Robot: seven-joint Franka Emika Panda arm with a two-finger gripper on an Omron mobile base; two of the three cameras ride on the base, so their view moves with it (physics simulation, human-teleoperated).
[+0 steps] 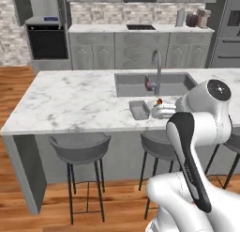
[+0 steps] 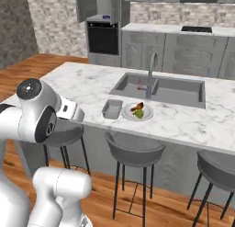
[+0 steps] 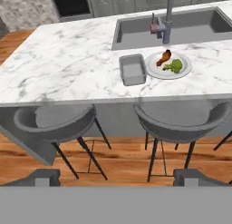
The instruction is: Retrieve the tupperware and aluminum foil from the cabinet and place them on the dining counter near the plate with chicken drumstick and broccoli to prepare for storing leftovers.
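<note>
The grey tupperware (image 3: 132,69) lies on the white marble dining counter (image 3: 68,60), right beside the plate (image 3: 181,71). On the plate rest the brown chicken drumstick (image 3: 164,57) and the green broccoli (image 3: 174,65). The right base view has the tupperware (image 2: 112,109) left of the plate (image 2: 146,116); in the left base view the tupperware (image 1: 139,109) sits beside my arm, which covers most of the plate. My gripper (image 3: 117,177) hangs open and empty, back from the counter's front edge, above the stools. The aluminum foil is out of view.
An inset grey sink (image 1: 136,83) with a tall faucet (image 1: 157,69) lies just behind the plate. Grey stools (image 3: 54,123) (image 3: 181,125) stand under the counter's front edge. Grey cabinets (image 1: 136,50) and a black oven (image 1: 47,41) line the back wall.
</note>
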